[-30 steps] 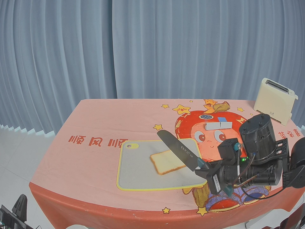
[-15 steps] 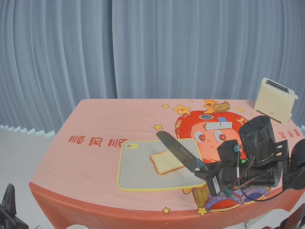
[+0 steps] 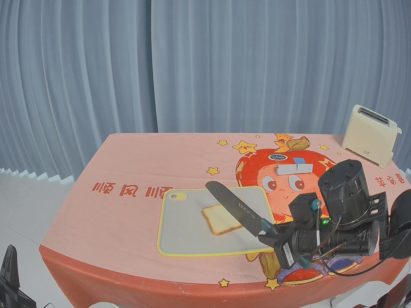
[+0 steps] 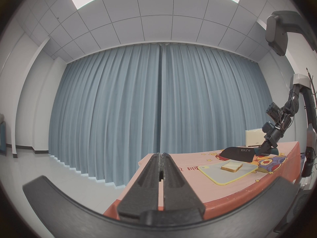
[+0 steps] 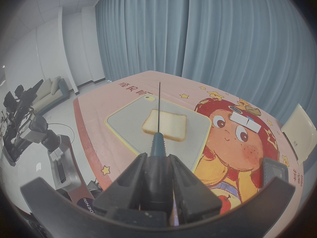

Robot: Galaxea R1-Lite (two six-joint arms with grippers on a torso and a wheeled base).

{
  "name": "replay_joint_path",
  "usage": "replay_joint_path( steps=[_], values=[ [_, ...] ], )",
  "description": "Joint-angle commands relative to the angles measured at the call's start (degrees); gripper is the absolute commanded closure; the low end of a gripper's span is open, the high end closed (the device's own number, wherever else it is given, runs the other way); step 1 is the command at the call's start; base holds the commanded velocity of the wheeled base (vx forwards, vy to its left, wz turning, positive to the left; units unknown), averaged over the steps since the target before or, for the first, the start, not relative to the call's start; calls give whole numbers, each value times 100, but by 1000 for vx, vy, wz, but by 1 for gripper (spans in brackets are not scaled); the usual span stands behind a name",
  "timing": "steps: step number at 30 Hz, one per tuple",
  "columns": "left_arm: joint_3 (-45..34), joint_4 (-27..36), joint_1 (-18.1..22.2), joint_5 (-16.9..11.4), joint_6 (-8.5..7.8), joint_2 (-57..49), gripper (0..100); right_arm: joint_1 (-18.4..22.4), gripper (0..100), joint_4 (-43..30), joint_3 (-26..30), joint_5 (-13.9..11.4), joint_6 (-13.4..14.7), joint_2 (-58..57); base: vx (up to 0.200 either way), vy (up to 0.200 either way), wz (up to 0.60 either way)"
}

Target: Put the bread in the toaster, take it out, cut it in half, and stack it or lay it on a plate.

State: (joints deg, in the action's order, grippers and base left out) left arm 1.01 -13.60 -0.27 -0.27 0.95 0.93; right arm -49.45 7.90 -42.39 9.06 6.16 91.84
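Note:
A slice of bread lies flat on the grey, yellow-rimmed cutting board near the table's front. My right gripper is shut on the teal handle of a dark knife. The blade slants up and to the left above the bread's right part. In the right wrist view the knife stands edge-on over the middle of the bread, held by the gripper. The cream toaster stands at the table's far right corner. My left gripper is shut on nothing, low off the table's front left.
Small white and blue blocks lie on the cartoon tablecloth behind the board. The pink cloth left of the board is bare. A blue curtain hangs behind the table, and the table's front edge runs just before the board.
My right gripper has drawn the knife slightly left and lower, so the blade covers more of the bread. My left gripper has shifted left at the lower corner.

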Motion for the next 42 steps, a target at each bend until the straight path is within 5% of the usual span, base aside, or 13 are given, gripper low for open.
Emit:
replay_joint_path(
  steps=[1, 9, 18, 24, 34, 42],
  values=[
    [-101, -37, 0, -8, -25, -22, 100, -4, 100, 1, 2, 0, 0, 9, 0, 0, 0],
    [-48, -599, -26, -202, -253, 285, 100, 5, 100, 45, 46, 0, 0, 18, 0, 0, 0],
    [66, -2770, -61, -703, -350, 2799, 100, 49, 100, 45, 46, 0, -9, 27, 0, 0, 0],
    [707, -2973, -70, -1054, -394, 3889, 100, 58, 100, 45, 37, -9, 0, 27, 0, 0, 0],
    [1586, -3122, -175, -1072, -455, 5550, 100, 67, 100, 10, 37, 0, 0, 35, 0, 0, 0],
    [1727, -4625, -246, -1072, -526, 7202, 100, 84, 100, 10, 46, 0, 0, 106, 0, 0, 0]
  ],
)
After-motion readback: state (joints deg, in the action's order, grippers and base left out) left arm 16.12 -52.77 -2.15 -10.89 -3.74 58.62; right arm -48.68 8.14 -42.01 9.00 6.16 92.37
